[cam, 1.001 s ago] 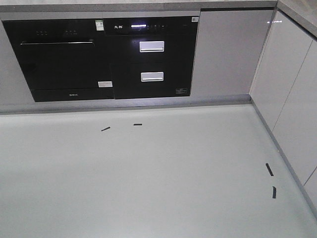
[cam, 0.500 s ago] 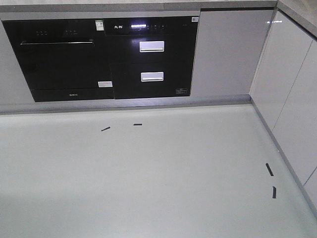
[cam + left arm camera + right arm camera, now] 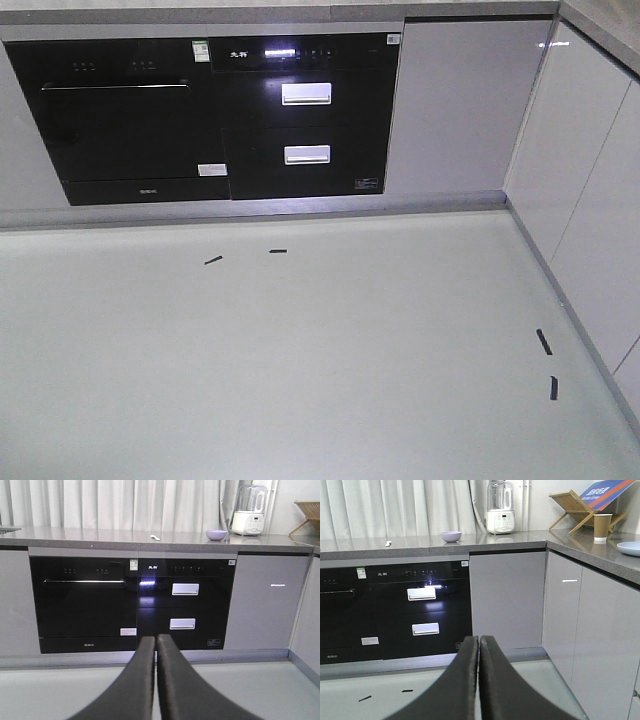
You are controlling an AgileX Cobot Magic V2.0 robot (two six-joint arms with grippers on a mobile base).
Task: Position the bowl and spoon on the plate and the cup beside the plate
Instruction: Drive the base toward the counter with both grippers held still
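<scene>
On the far counter (image 3: pixel 510 539): bowl (image 3: pixel 451 536), faint spoon (image 3: pixel 155 537), cup (image 3: pixel 602 527), plate (image 3: pixel 630 548) cropped. Both jaws pressed together, empty, over open floor (image 3: pixel 300 350).

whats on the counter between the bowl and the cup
In the right wrist view, a white appliance with a clear jug and a wooden rack stand between the bowl and the cup.

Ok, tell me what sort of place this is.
A kitchen, probably a home or showroom one. It has a built-in black oven under a grey countertop, a blender-like appliance and a wooden dish rack on the counter.
</scene>
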